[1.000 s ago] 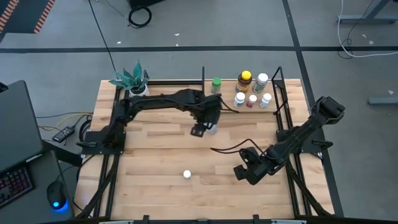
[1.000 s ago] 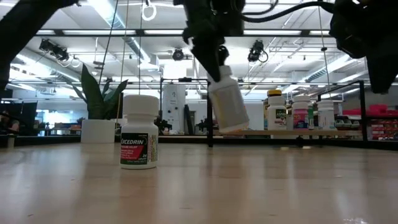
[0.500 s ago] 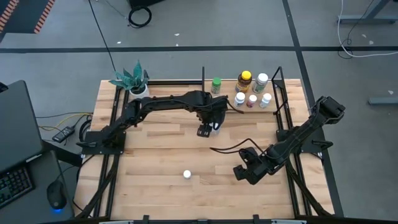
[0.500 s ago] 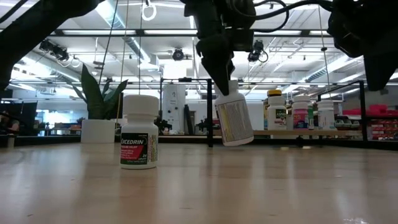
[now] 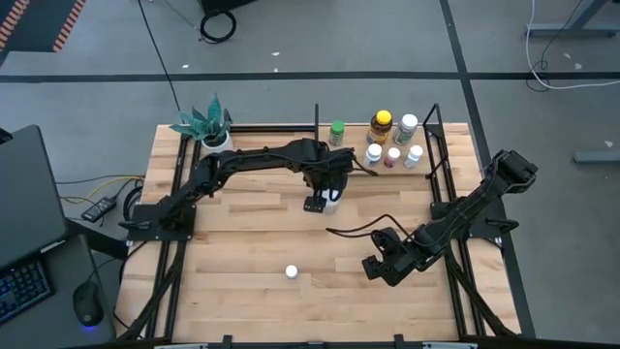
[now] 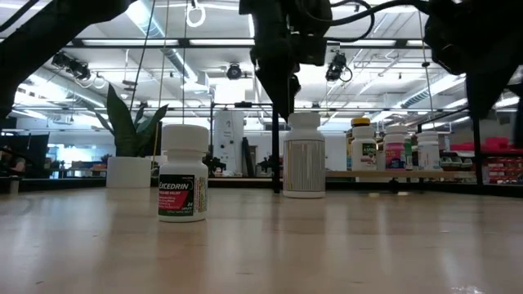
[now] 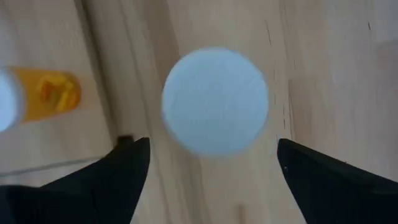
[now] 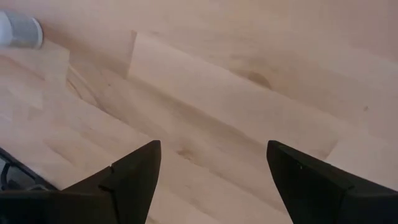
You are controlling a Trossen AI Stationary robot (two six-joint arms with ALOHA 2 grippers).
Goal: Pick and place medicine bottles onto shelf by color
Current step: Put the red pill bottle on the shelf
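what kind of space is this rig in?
Probably a robotics lab or industrial workshop: open ceiling with strip lights, bare concrete floor with loose cables, and a laptop beside the wooden table.

Potted plant (image 5: 205, 124) at table's (image 5: 242, 247) far left corner; laptop (image 5: 24, 199), mouse (image 5: 87, 308) beside table.

A grey floor (image 5: 320, 58) surrounds the wooden table (image 5: 242, 242), crossed by dark lines and loose cables (image 5: 567, 73). A laptop (image 5: 24, 208) sits on a desk at the left, with a mouse (image 5: 87, 308). Beyond the table, the hall has long ceiling lights (image 6: 155, 20) and distant shelving (image 6: 498, 163).
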